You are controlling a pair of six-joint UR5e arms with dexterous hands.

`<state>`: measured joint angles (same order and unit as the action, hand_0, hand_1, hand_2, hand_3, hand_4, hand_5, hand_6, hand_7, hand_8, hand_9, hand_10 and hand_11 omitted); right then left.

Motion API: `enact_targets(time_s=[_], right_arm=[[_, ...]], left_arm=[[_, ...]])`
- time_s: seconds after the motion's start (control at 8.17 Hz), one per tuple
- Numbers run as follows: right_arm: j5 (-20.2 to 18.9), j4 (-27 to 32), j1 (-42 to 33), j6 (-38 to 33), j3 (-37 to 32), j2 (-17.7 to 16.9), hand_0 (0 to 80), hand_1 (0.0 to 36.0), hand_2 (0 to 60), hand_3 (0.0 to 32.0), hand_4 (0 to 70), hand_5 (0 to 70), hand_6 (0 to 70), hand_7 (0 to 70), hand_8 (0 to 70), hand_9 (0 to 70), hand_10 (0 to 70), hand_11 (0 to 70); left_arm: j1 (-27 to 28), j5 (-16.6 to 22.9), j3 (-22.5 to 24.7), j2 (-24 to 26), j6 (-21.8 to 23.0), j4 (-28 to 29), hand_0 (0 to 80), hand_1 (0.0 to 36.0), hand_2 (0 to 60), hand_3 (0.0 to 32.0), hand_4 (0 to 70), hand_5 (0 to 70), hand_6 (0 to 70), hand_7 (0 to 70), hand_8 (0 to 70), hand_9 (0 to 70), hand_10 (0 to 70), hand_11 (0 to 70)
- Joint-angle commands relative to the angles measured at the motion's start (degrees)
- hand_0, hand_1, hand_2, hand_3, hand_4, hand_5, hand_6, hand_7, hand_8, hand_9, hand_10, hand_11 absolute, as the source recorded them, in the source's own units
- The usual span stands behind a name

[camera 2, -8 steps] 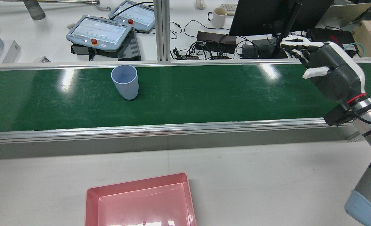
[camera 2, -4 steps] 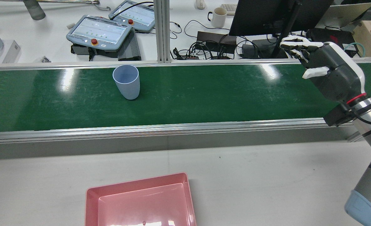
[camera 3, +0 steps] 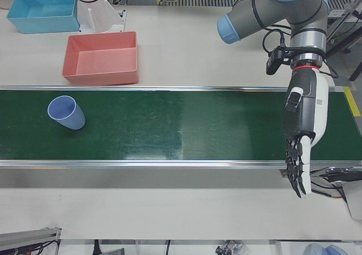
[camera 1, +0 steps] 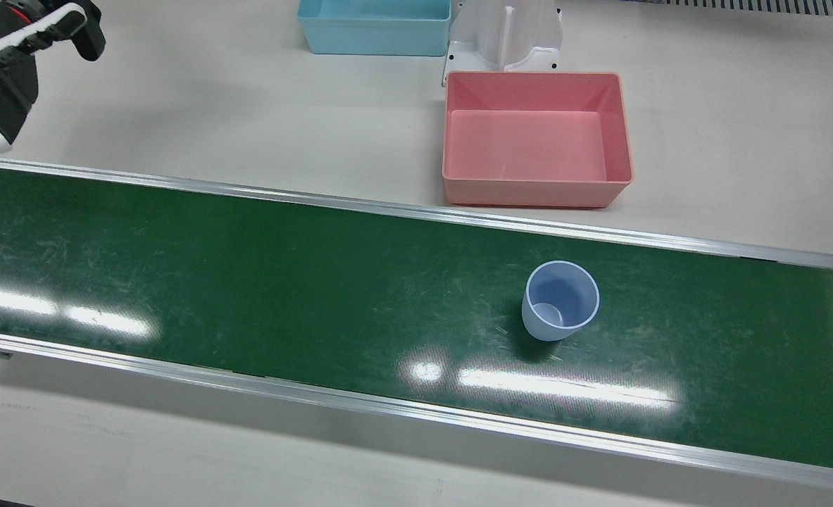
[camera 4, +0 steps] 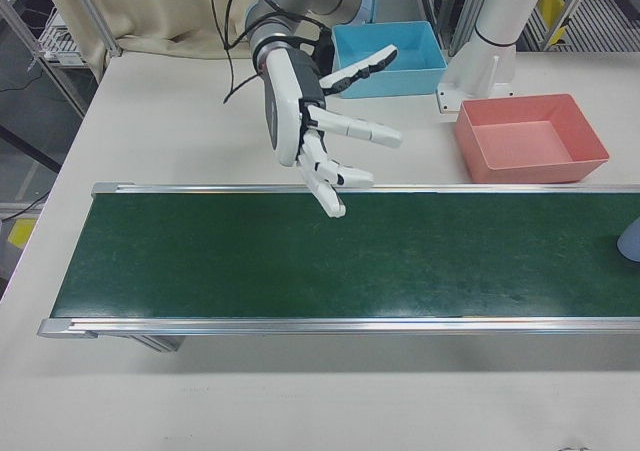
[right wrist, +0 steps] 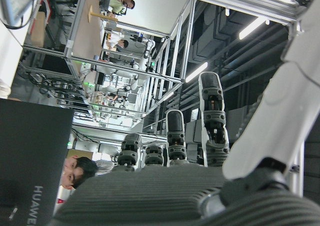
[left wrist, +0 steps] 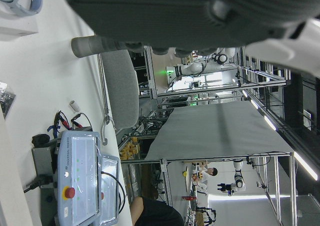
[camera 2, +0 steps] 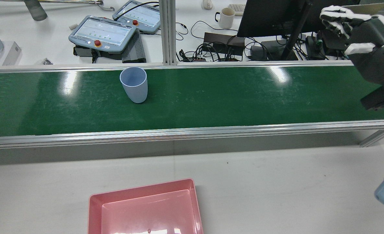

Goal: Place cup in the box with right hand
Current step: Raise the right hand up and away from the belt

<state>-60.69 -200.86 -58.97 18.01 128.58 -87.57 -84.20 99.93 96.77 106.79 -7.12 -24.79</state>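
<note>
1. your right hand [camera 4: 320, 136] hangs in the air above the near rail of the green belt [camera 4: 330, 256], with its fingers [camera 4: 352, 129] spread wide apart and holding nothing.
2. in the rear view the same right hand [camera 2: 367, 42] sits high at the far right end of the belt [camera 2: 211, 94], with its white fingertips [camera 2: 333, 14] pointing out past the belt's far edge toward the desk clutter.
3. the cup [camera 2: 134, 84], pale blue, stands upright with its mouth up on the belt, well apart from your right hand's fingers and far along the belt toward the left-arm side.
4. in the front view the cup [camera 1: 559, 301] is alone on the green surface, nothing touching it; only the edge of your right hand [camera 1: 1, 77] shows at the top left corner, far from it.
5. the pink box [camera 1: 624, 141] rests on the white table just beside the belt's rail on the robot's side, nearer to the cup than to your fingers.
6. a blue box [camera 1: 374, 44] stands further back on the table, near the white pedestal [camera 1: 504, 35].
7. your left hand [camera 3: 302, 136] hangs over the belt's other end with its fingers [camera 3: 296, 170] stretched straight and pointing down past the outer rail, close together, holding nothing.
8. the cup [camera 3: 66, 112] lies well apart from those left fingers too, at the opposite end of that view, with the pink box [camera 3: 70, 73] just across the rail from it.
</note>
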Motion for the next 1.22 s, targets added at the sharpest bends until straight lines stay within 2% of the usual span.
enact_targets(time_s=[0.0, 0.12, 0.24, 0.37, 0.49, 0.86, 1.1], right_arm=[[-1.4, 0.1, -5.2, 2.4, 2.2, -4.2, 50.6, 6.9, 0.0, 0.0, 41.1, 3.9, 9.8, 48.1, 4.0, 12.7, 9.2, 14.3], [-3.1, 3.3, -7.4, 5.4, 1.5, -4.6, 51.5, 8.9, 0.0, 0.0, 45.1, 4.2, 10.7, 51.9, 4.6, 13.9, 9.2, 14.3], [-3.4, 4.8, -7.6, 6.1, -0.2, -5.0, 51.4, 9.4, 0.1, 0.0, 46.1, 4.3, 11.1, 51.7, 5.4, 14.6, 8.9, 13.9], [-3.5, 5.6, -7.4, 6.3, -3.6, -5.1, 50.6, 8.9, 0.2, 0.0, 44.5, 4.2, 11.3, 50.5, 5.3, 14.3, 8.2, 13.0], [-3.6, 10.3, -7.9, 6.3, -8.2, -5.9, 50.0, 8.1, 0.0, 0.0, 43.2, 3.9, 11.3, 51.2, 4.9, 14.3, 7.6, 12.0], [-3.6, 11.6, -8.8, 6.2, -8.2, -6.6, 49.4, 6.2, 0.0, 0.0, 37.7, 4.0, 11.1, 47.3, 5.3, 14.3, 8.9, 13.8], [-3.6, 11.6, -9.9, 6.2, -6.2, -6.6, 49.7, 5.9, 0.0, 0.0, 38.7, 4.0, 11.1, 46.7, 5.3, 14.4, 9.5, 14.8]], left_arm=[[0.0, 0.0, -0.1, -0.1, 0.0, 0.0, 0.0, 0.0, 0.0, 0.0, 0.0, 0.0, 0.0, 0.0, 0.0, 0.0, 0.0, 0.0], [0.0, 0.0, -0.1, -0.1, 0.0, 0.0, 0.0, 0.0, 0.0, 0.0, 0.0, 0.0, 0.0, 0.0, 0.0, 0.0, 0.0, 0.0], [0.0, 0.0, -0.1, -0.1, 0.0, 0.0, 0.0, 0.0, 0.0, 0.0, 0.0, 0.0, 0.0, 0.0, 0.0, 0.0, 0.0, 0.0], [0.0, 0.1, -0.2, -0.1, 0.0, 0.0, 0.0, 0.0, 0.0, 0.0, 0.0, 0.0, 0.0, 0.0, 0.0, 0.0, 0.0, 0.0], [0.0, 0.0, -0.2, -0.1, 0.0, 0.0, 0.0, 0.0, 0.0, 0.0, 0.0, 0.0, 0.0, 0.0, 0.0, 0.0, 0.0, 0.0], [0.1, 0.0, -0.9, -0.2, 0.1, 0.3, 0.0, 0.0, 0.0, 0.0, 0.0, 0.0, 0.0, 0.0, 0.0, 0.0, 0.0, 0.0], [0.1, 0.1, -1.0, -0.3, 0.2, 0.3, 0.0, 0.0, 0.0, 0.0, 0.0, 0.0, 0.0, 0.0, 0.0, 0.0, 0.0, 0.0]])
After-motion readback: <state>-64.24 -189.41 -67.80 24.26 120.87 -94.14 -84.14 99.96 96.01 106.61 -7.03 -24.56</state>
